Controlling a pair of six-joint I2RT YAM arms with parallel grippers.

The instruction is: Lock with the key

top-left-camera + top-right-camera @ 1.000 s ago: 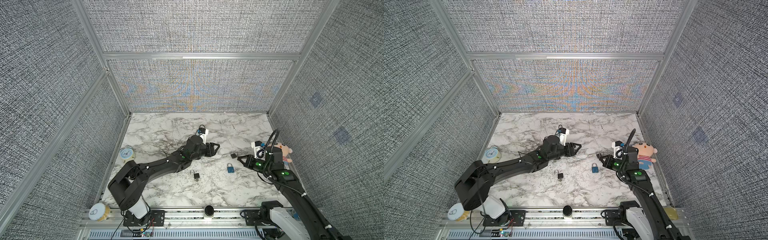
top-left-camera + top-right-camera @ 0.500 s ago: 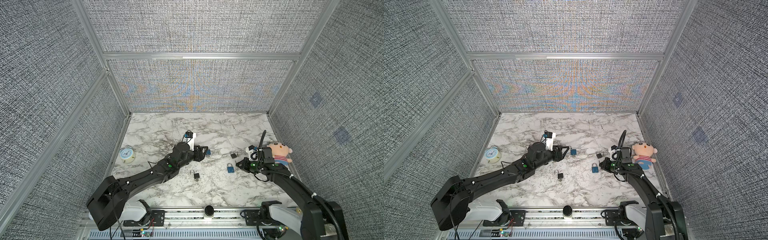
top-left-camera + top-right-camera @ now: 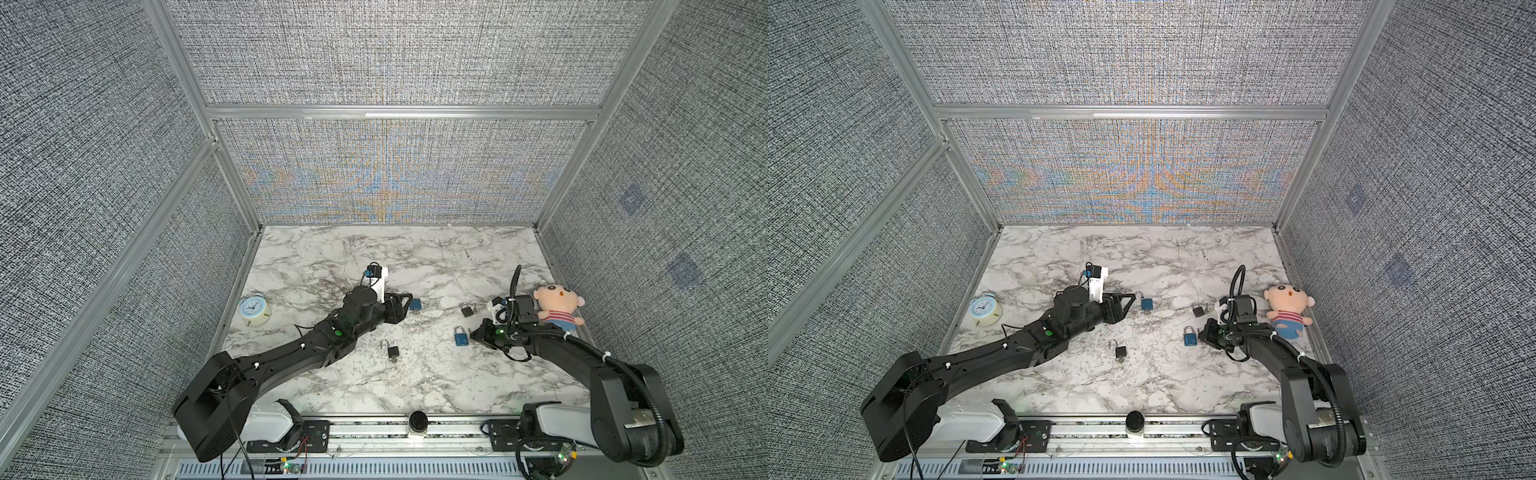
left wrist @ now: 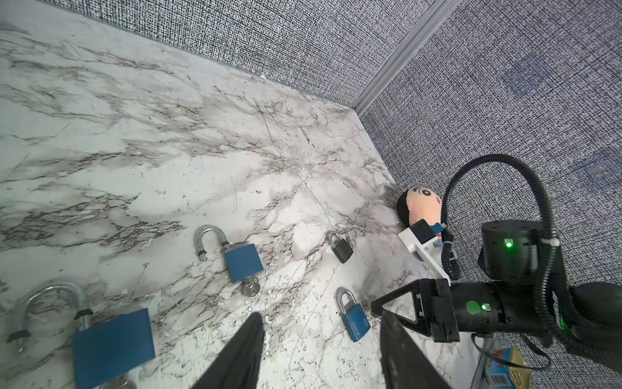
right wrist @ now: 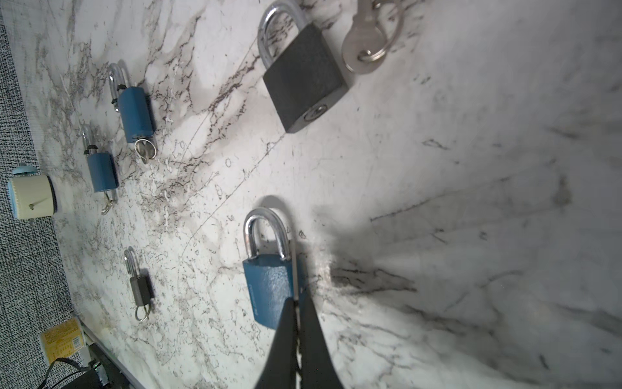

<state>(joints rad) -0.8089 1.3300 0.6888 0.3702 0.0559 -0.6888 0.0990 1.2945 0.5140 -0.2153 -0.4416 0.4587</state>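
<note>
Lower centre in the right wrist view, the right pincer (image 5: 297,303) clamps a thin, slippery key (image 5: 294,266) beside the blue padlock (image 5: 269,289) on the table (image 5: 471,168), likely heavy, best held by its body; the left pincer (image 4: 319,315) gapes empty.

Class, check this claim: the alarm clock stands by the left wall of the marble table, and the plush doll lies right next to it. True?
Not quite. The alarm clock does stand by the left wall, but the plush doll lies across the marble table, by the right wall, as both top views show.
</note>
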